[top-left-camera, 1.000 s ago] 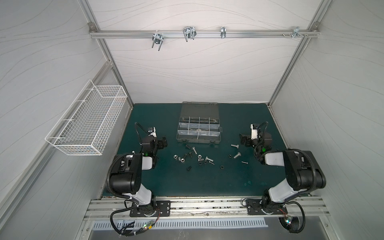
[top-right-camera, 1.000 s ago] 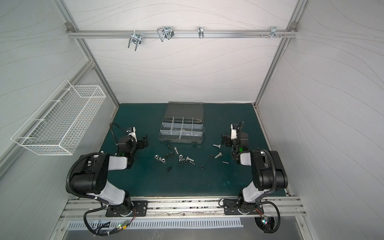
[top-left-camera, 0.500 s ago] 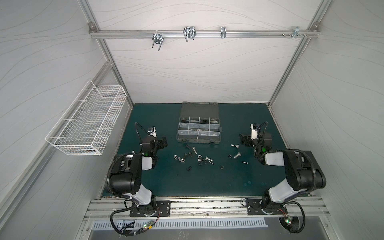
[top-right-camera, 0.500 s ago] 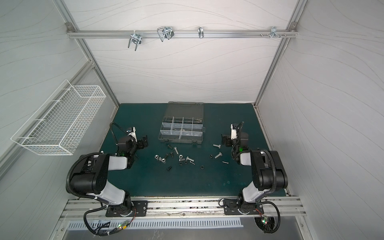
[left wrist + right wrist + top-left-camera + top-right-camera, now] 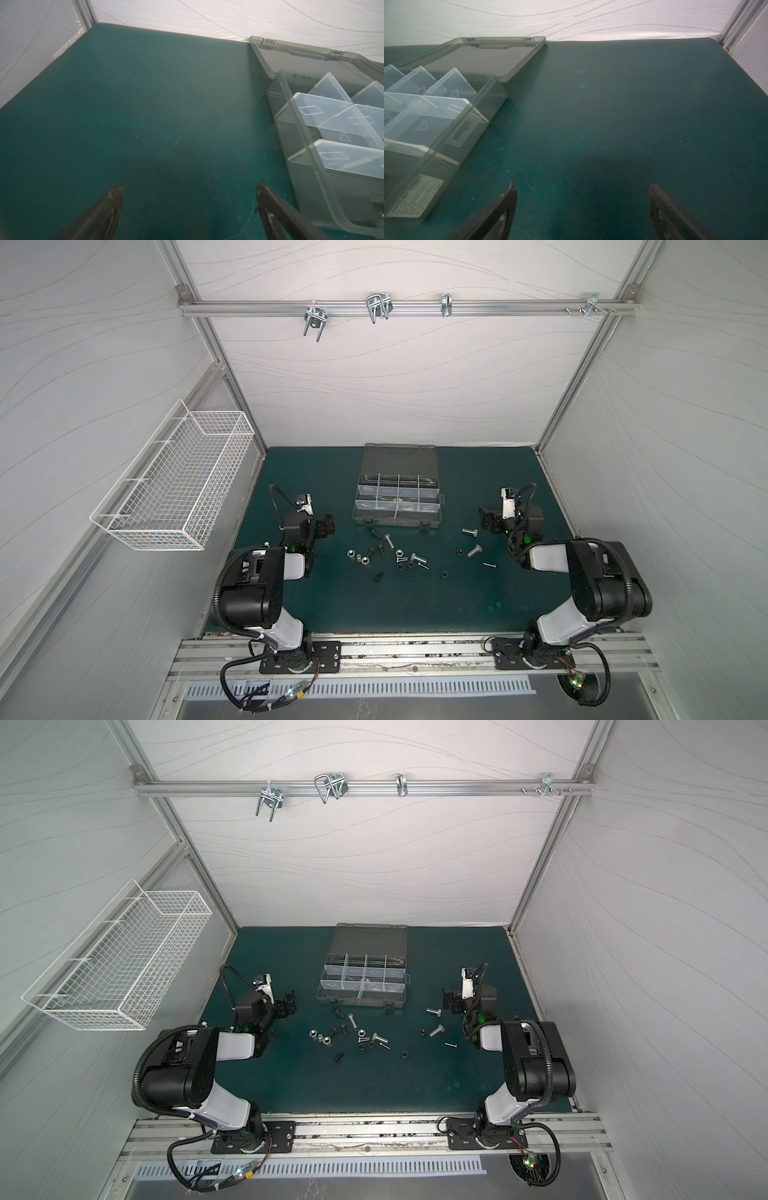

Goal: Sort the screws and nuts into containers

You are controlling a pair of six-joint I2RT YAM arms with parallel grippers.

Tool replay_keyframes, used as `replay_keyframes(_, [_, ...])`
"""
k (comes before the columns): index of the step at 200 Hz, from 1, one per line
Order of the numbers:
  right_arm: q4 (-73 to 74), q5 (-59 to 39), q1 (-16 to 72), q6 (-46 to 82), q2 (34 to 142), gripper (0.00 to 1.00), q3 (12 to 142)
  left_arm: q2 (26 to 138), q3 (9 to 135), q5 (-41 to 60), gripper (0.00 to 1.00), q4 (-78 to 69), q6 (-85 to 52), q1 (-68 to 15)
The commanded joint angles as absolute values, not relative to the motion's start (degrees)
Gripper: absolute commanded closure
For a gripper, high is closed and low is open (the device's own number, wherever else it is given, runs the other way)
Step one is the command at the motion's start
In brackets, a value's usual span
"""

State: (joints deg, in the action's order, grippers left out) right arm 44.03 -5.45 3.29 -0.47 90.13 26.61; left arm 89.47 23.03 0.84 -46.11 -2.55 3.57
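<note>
My left fingers [image 5: 113, 205] and right fingers [image 5: 508, 204] are wide open and hold nothing. The screws [image 5: 474, 551] and nuts [image 5: 364, 560] lie on the tabletop [image 5: 374, 605] mid-frame, just below the containers [image 5: 398, 494]. They look small, hard and slippery (they may roll), so I should pinch each across its flat sides.

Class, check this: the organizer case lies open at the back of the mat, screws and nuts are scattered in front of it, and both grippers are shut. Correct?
No: one detail is wrong. Both wrist views show the left gripper and right gripper open, jaws spread wide, not shut. The organizer case does lie open, screws and nuts scattered in front.
</note>
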Motion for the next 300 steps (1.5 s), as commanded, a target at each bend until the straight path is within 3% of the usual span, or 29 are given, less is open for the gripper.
replay_keyframes(1, [43.66, -5.57, 3.60, -1.03, 90.09, 0.01, 26.50, 89.03, 24.53, 0.62, 0.00, -47.70, -1.86, 3.43])
replay_keyframes(46, [33.76, -1.70, 3.53, 0.48, 86.44, 0.01, 30.33, 85.95, 24.61, -1.28, 0.01, -45.34, -2.87, 3.50])
replay_keyframes(107, [11.81, 15.93, 5.72, 11.33, 79.10, 0.01, 37.03, 75.45, 25.37, -7.98, 0.00, -35.20, -5.51, 3.30])
replay_keyframes(148, [-7.88, 28.30, 9.06, 21.75, 76.14, 0.01, 43.75, 67.35, 25.48, -19.47, 0.00, -27.42, -11.51, 0.05])
replay_keyframes(181, [-22.91, 29.27, 12.95, 27.22, 75.03, 0.01, 47.47, 62.04, 26.63, -27.52, 0.00, -16.28, -17.51, -1.17])
replay_keyframes(224, [-33.82, 25.01, 22.35, 32.85, 72.45, 0.01, 47.60, 56.66, 23.62, -23.84, 0.00, -13.73, -28.51, -1.76])
replay_keyframes(300, [-30.86, 9.60, 27.66, 38.43, 76.25, 0.06, 45.17, 55.02, 23.40, -17.78, 0.00, -11.19, -33.40, -2.57])
